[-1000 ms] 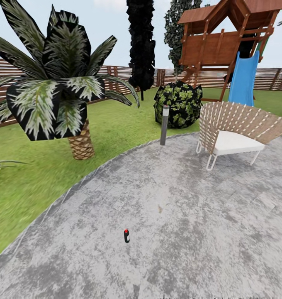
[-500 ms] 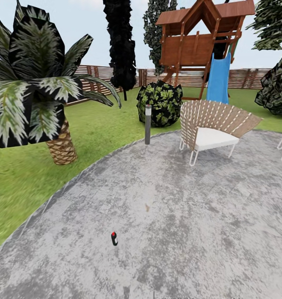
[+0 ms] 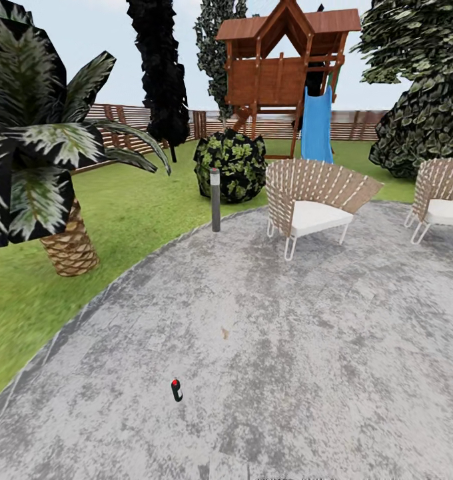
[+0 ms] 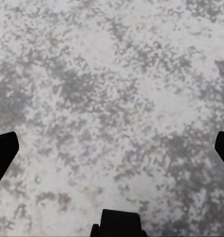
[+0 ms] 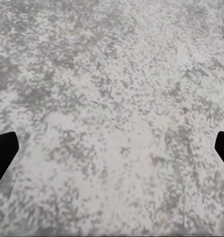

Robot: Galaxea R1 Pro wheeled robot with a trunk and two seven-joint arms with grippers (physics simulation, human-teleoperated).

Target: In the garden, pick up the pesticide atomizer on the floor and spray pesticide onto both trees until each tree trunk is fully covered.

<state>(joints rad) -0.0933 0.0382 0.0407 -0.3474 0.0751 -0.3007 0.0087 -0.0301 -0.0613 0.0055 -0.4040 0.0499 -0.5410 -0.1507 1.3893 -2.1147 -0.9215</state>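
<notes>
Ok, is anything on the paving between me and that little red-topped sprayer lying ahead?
Nothing visible. The sprayer lies alone on bare grey paving. The bollard light and wicker chairs stand well beyond it, near the paving's far edge, and the palm is off on the grass.

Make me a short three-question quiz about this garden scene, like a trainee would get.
1. True or false: the pesticide atomizer lies on the grey paving, not on the grass.
2. Which stands nearest the blue slide? A) the palm B) the wooden play tower C) the atomizer
3. Fill in: the short grey lamp post stands at the paving's edge, just in front of a round leafy ____.

Key: 1 true. 2 B. 3 bush.

In both wrist views each claw's fingertips sit wide apart over bare paving.
</notes>
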